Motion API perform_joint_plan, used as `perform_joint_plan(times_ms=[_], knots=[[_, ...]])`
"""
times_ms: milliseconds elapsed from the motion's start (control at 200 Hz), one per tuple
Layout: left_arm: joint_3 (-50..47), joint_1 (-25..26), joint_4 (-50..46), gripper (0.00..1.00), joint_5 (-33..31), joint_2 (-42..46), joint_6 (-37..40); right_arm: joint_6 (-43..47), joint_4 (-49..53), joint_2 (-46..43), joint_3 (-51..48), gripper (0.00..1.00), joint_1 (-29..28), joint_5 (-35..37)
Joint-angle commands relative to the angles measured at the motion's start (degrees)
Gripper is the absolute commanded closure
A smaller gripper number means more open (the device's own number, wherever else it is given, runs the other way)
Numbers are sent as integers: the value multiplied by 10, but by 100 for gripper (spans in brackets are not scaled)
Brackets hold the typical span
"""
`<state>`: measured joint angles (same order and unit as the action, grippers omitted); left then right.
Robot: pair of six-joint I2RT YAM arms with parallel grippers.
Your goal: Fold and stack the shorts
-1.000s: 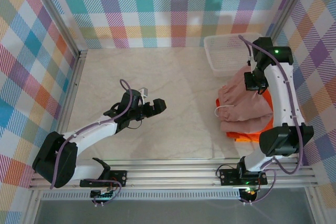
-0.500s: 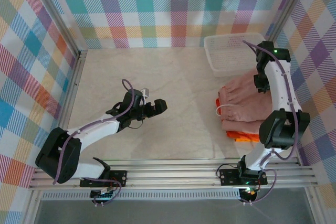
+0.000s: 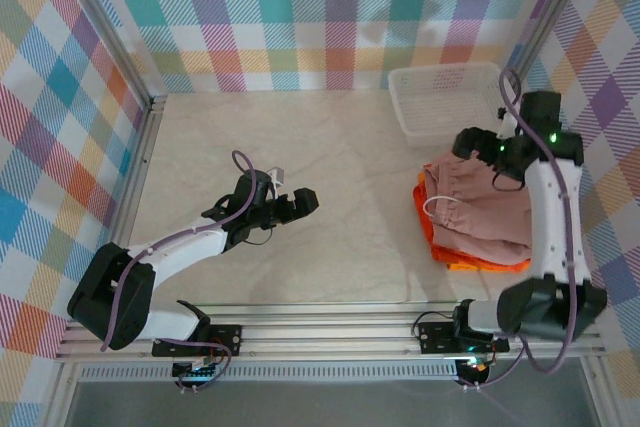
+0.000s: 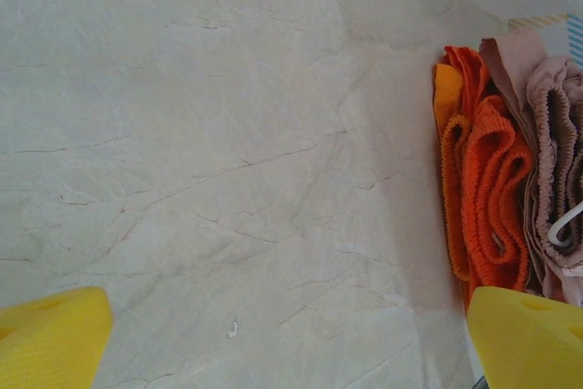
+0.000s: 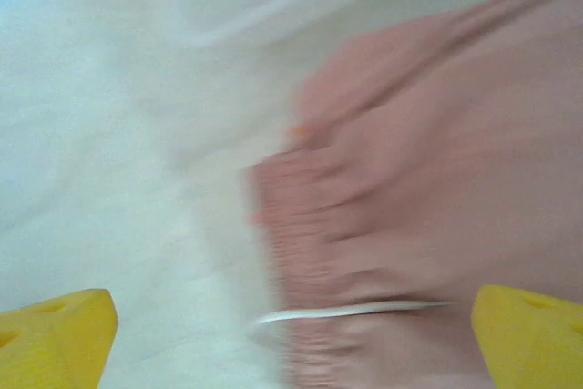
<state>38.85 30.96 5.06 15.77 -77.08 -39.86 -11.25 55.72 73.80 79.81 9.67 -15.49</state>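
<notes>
Your right arm (image 3: 550, 209) arches over the shorts (image 3: 482, 219), right gripper (image 3: 468, 142) spread open above their far end. Your left gripper (image 3: 299, 203) hovers open over the middle of the table (image 3: 340, 142). The shorts sit by its right edge, pink pair folded atop orange, a white drawstring (image 3: 431, 209) looping out.

Orange shorts (image 3: 470, 258) mostly under pink shorts (image 3: 485, 212); R wrist view blurred.
</notes>
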Motion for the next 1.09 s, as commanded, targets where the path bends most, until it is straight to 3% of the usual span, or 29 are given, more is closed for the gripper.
perform_joint_plan(times_ms=[0, 225, 375, 535, 870, 1090], knots=[[3, -6, 13, 0, -7, 15, -5, -129, -183, -8, -126, 1, -3, -277], [-4, -5, 18, 0, -10, 17, -10, -166, -280, 22, -282, 1, 5, -231], [-7, -5, 12, 0, -12, 17, -7, -212, -377, 82, -383, 0, 32, -244], [-5, -6, 0, 0, -21, 25, 1, -215, -418, 119, -421, 1, 43, -284], [3, -6, -4, 0, -29, 35, 3, -214, -330, -48, -283, 1, 43, -321], [6, -5, -26, 0, -39, 61, 13, -220, -342, 40, -178, 1, 42, -333]])
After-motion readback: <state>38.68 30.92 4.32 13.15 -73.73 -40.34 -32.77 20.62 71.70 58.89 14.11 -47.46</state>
